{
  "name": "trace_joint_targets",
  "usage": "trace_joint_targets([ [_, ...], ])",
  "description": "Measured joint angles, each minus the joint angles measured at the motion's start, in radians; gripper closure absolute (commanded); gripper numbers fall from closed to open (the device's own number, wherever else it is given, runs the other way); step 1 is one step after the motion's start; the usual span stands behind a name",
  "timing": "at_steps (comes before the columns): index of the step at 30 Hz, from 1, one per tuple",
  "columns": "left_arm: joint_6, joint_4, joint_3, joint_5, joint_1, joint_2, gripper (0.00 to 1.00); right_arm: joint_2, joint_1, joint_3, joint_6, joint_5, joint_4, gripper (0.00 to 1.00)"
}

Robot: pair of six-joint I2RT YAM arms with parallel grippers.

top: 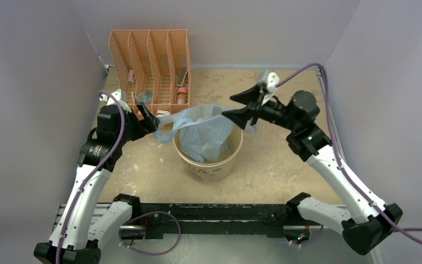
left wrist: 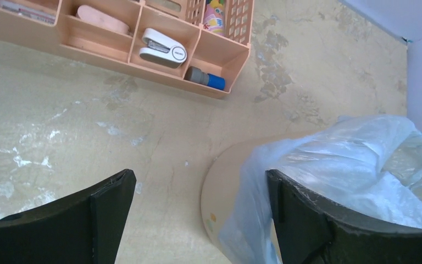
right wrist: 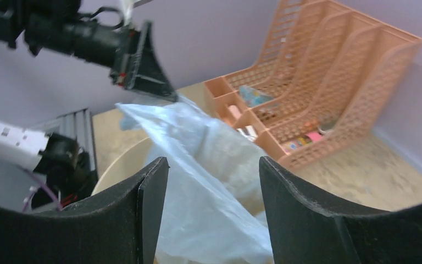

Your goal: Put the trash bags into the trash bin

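Note:
The cream trash bin (top: 211,170) stands mid-table, and a light-blue trash bag (top: 204,131) lies draped into its mouth, spilling over the left rim. My left gripper (top: 150,114) is open at the bag's left corner. In the left wrist view the film (left wrist: 351,168) brushes the right finger (left wrist: 302,220) and hangs down the bin wall (left wrist: 228,181). My right gripper (top: 242,107) is open at the bag's right edge. In the right wrist view the bag (right wrist: 209,187) lies loose between its wide-apart jaws, with the bin rim (right wrist: 115,165) below.
An orange mesh file organizer (top: 151,66) stands at the back left, its low tray holding a stapler (left wrist: 163,48) and a blue-capped marker (left wrist: 204,78). Pale walls close in the left, back and right sides. The arm bases sit on the black rail (top: 209,217).

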Motion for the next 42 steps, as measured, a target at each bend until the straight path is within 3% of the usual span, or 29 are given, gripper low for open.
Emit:
trace_joint_targets([
  [4,-0.035,-0.042,0.001,0.001,0.0,-0.02,0.1,0.03,0.168,0.01,-0.132,0.066,-0.032,0.34],
  [10,-0.064,-0.066,0.001,0.039,0.0,-0.069,0.08,0.079,0.28,0.042,-0.317,0.154,-0.083,0.37],
  [18,-0.126,-0.109,-0.014,0.09,0.0,-0.112,0.08,0.212,0.381,0.153,-0.488,0.212,-0.214,0.43],
  [28,-0.407,-0.06,-0.227,0.192,0.0,-0.333,0.08,0.232,0.433,0.148,-0.564,0.302,-0.266,0.48],
  [32,-0.523,-0.012,-0.281,0.228,0.0,-0.331,0.09,0.232,0.434,0.148,-0.571,0.309,-0.266,0.58],
  [35,-0.614,0.051,-0.339,0.245,0.0,-0.345,0.13,0.232,0.434,0.148,-0.573,0.313,-0.266,0.71],
  [37,-0.654,0.087,-0.372,0.249,0.0,-0.356,0.19,0.232,0.434,0.148,-0.574,0.313,-0.266,0.83],
  [39,-0.696,0.133,-0.412,0.251,0.0,-0.365,0.23,0.232,0.434,0.148,-0.576,0.311,-0.266,0.9],
  [42,-0.743,0.192,-0.456,0.251,0.0,-0.355,0.36,0.231,0.434,0.147,-0.571,0.304,-0.267,0.99],
])
